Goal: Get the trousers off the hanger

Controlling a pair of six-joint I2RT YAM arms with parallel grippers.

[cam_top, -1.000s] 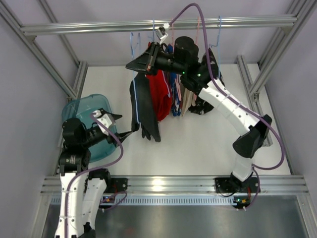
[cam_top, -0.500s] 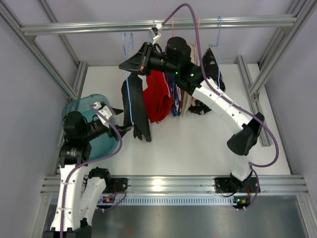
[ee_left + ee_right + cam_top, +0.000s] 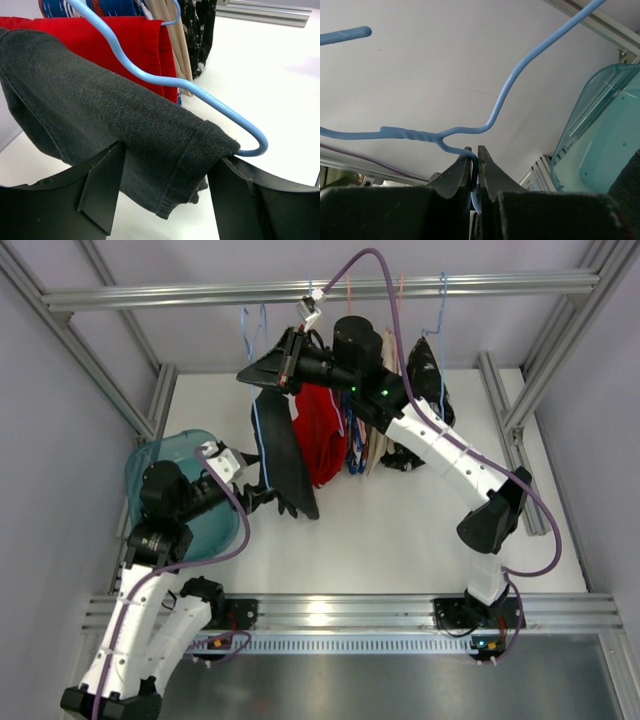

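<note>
The two pairs are plain: the black trousers (image 3: 100, 115) read charcoal grey in the left wrist view, and the red trousers (image 3: 120, 45) are bright red. The hanger (image 3: 210, 100) is pale blue wire. Other hung items: a patterned blue garment (image 3: 85, 6), a plain beige garment (image 3: 167, 40) and a black garment with white mottling (image 3: 197, 30). The bin (image 3: 170, 455) is translucent teal; the table (image 3: 400, 530) is white. The arms (image 3: 450, 455) are white with black joints and purple cables (image 3: 370, 252); the left gripper (image 3: 165, 200) and right gripper (image 3: 475, 162) are black.
</note>
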